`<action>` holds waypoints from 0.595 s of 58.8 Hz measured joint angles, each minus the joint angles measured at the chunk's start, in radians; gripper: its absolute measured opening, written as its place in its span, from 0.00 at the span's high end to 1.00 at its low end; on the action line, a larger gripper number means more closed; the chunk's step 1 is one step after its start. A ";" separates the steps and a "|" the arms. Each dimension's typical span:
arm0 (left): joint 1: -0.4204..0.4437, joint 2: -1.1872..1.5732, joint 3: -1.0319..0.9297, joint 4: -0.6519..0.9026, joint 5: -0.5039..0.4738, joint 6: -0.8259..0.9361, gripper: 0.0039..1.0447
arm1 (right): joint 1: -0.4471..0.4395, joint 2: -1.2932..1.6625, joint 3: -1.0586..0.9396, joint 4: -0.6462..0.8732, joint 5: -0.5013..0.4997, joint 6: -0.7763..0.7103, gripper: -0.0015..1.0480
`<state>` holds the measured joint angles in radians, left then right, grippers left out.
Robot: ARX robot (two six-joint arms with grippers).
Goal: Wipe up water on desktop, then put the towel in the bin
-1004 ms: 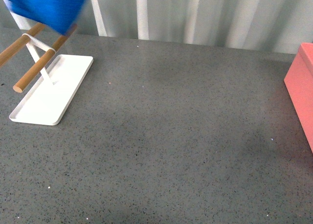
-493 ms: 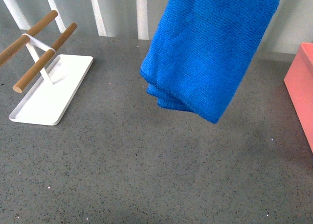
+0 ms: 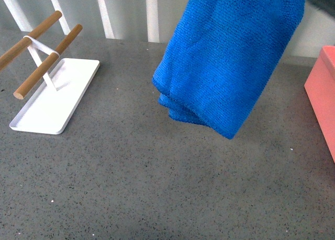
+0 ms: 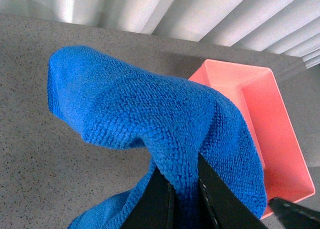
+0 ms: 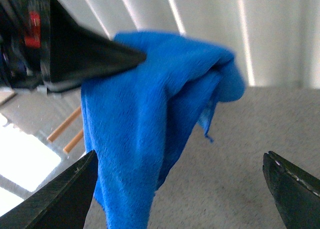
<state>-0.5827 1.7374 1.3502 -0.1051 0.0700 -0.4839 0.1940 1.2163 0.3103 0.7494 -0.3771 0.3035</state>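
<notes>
Clamps left hand (image 4: 180, 181) on plush blue microfibre towel (image 3: 230, 62) at 1 o'clock above speckled grey stone desk (image 3: 157, 172), right hand (image 5: 180, 161) splayed apart.

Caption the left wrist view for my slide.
Left gripper pinching the blue towel above the speckled desktop, the pink bin nearby.

towel (image 3: 230, 62): soft cloth, fuzzy looped pile, matt | desktop (image 3: 157, 182): stone-like, finely speckled, smooth, dull | bin (image 3: 321, 93): smooth plastic, faint sheen | tray (image 3: 57, 106): smooth white finish, material unclear | bars (image 3: 36, 74): bare wood, smooth
</notes>
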 joint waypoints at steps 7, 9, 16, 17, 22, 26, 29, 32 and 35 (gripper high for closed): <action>0.000 0.000 0.004 -0.004 0.001 -0.009 0.96 | 0.096 0.086 0.000 0.080 0.051 -0.062 0.07; 0.000 0.000 0.008 -0.007 0.001 -0.014 0.96 | 0.111 0.109 0.000 0.100 0.061 -0.074 0.07; 0.001 0.000 0.018 -0.011 0.001 -0.020 0.96 | 0.145 0.193 0.004 0.165 0.115 -0.153 0.07; 0.002 0.000 0.021 -0.013 0.001 -0.022 0.96 | 0.148 0.200 0.005 0.173 0.119 -0.157 0.07; 0.006 0.002 0.032 -0.014 0.003 -0.031 0.96 | 0.162 0.256 0.009 0.234 0.134 -0.217 0.07; 0.011 0.002 0.040 -0.017 0.006 -0.042 0.96 | 0.170 0.302 0.011 0.301 0.132 -0.260 0.07; 0.014 0.002 0.047 -0.020 0.013 -0.051 0.96 | 0.173 0.336 0.011 0.353 0.120 -0.292 0.07; 0.016 0.002 0.050 -0.024 0.016 -0.057 0.96 | 0.174 0.377 0.015 0.415 0.100 -0.323 0.07; 0.019 0.002 0.054 -0.031 0.017 -0.064 0.96 | 0.174 0.406 0.021 0.456 0.085 -0.338 0.07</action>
<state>-0.5636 1.7390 1.4044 -0.1364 0.0868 -0.5476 0.3679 1.6218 0.3313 1.2053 -0.2916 -0.0345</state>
